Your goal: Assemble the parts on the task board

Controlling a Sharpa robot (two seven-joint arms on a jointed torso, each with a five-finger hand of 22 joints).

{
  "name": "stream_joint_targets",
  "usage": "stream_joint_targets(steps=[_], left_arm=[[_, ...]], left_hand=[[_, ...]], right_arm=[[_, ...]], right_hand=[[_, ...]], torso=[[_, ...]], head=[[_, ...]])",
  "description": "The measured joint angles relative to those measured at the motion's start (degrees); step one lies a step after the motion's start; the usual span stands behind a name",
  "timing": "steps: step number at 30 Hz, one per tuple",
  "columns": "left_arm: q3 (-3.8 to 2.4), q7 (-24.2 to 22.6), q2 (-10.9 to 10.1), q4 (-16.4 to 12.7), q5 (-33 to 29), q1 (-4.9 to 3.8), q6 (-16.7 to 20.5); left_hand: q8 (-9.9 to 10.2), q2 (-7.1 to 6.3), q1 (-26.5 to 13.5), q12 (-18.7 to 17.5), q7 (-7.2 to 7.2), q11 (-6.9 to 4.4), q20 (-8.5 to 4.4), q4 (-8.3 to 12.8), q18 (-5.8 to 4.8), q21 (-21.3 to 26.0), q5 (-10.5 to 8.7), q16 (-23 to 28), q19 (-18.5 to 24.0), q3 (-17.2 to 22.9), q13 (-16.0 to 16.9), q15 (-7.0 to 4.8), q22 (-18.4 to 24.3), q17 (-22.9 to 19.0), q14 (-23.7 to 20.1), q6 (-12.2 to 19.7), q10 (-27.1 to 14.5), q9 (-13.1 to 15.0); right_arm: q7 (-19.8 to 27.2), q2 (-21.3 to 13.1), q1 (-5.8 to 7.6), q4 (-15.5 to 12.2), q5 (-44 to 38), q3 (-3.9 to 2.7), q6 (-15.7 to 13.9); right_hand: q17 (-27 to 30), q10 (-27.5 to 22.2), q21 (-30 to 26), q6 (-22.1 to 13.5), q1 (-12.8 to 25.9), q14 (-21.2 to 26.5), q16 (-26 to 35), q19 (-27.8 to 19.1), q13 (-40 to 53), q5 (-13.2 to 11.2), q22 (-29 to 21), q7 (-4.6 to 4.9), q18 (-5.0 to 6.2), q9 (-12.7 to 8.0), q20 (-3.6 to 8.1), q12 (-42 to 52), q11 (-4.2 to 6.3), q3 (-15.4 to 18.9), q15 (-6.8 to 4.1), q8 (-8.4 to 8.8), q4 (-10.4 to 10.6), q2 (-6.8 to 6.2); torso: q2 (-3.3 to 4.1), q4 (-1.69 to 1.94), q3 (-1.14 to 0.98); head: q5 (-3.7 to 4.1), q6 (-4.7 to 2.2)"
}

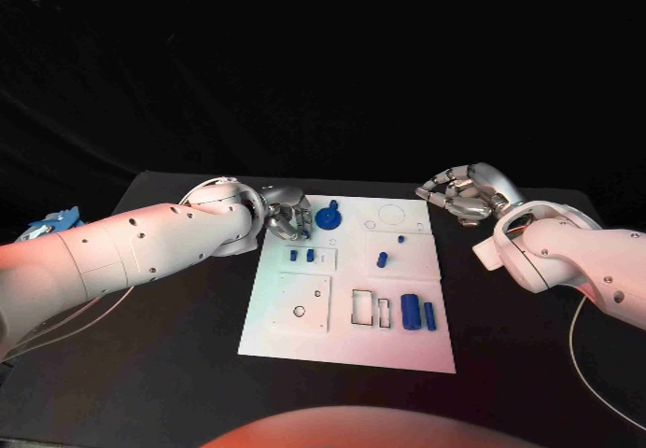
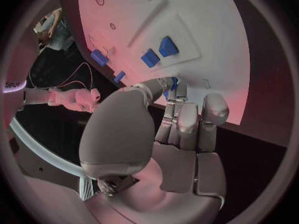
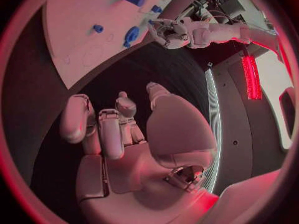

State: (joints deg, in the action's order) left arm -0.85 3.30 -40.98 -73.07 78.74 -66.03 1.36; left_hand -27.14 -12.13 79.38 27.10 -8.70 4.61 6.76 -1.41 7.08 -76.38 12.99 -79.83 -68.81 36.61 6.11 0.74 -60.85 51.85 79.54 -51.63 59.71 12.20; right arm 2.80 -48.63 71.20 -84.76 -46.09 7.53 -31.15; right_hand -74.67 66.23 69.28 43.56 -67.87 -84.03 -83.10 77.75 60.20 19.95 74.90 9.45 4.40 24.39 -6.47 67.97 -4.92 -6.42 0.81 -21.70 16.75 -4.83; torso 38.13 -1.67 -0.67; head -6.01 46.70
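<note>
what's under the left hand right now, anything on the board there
The left hand sits over the far left corner of the task board. A round blue part stands beside its fingers, which touch something blue; what lies beneath the palm is covered.

the task board [image 1: 353, 336] lay in the middle of the table [image 1: 161, 373], with a disc-shaped part [image 1: 331, 217] near its far left corner and the left hand [image 1: 284, 217] just beside that part at the board's left edge. two small parts [image 1: 303, 254] stood left of centre, two more [image 1: 386, 257] right of them, and two long parts [image 1: 417, 313] lay side by side near the front right. the right hand [image 1: 465, 194] sat off the board, beyond its far right corner.
</note>
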Motion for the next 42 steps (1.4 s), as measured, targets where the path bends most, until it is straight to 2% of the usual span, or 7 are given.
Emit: stream_joint_targets(steps=[33, 42], left_arm=[[0.17, 0.22, 0.57, 0.19, 0.02, -0.04, -1.03], [0.24, 0.4, 0.66, 0.29, 0.05, -0.03, -1.11]], left_hand=[[0.0, 0.0, 0.0, -0.22, 0.21, 0.08, 0.0, 0.16, 0.01, 0.0, 0.0, 0.22, 0.0, -0.17, -0.01, 0.0, 0.04, -0.59, 0.0, -0.61, 0.74, 0.0], [2.05, -0.31, -0.31, -1.54, -0.11, 0.1, 0.0, 0.32, 0.01, 0.3, 0.0, 0.22, 0.44, -0.66, 0.01, 0.0, 0.86, -0.39, 0.0, 0.32, 0.71, -0.52]], right_arm=[[-0.02, 0.04, -0.01, 0.04, -0.01, 0.0, 0.0], [-0.02, 0.04, -0.01, 0.04, -0.01, 0.0, 0.0]], right_hand=[[0.0, 0.0, 0.0, 0.0, 0.0, 0.0, 0.0, 0.0, 0.0, 0.0, 0.03, 0.0, 0.0, -0.11, 0.0, 0.0, 0.0, 0.23, 0.0, 0.0, -0.23, 0.0], [0.0, 0.0, 0.0, 0.0, 0.0, 0.0, 0.0, 0.0, 0.0, 0.0, 0.02, 0.0, 0.0, -0.1, 0.0, 0.0, 0.0, 0.23, 0.0, 0.0, -0.23, 0.0]], torso=[[0.01, -0.05, -0.02], [-0.02, -0.03, -0.02]], head=[[0.0, 0.35], [0.03, 0.36]])
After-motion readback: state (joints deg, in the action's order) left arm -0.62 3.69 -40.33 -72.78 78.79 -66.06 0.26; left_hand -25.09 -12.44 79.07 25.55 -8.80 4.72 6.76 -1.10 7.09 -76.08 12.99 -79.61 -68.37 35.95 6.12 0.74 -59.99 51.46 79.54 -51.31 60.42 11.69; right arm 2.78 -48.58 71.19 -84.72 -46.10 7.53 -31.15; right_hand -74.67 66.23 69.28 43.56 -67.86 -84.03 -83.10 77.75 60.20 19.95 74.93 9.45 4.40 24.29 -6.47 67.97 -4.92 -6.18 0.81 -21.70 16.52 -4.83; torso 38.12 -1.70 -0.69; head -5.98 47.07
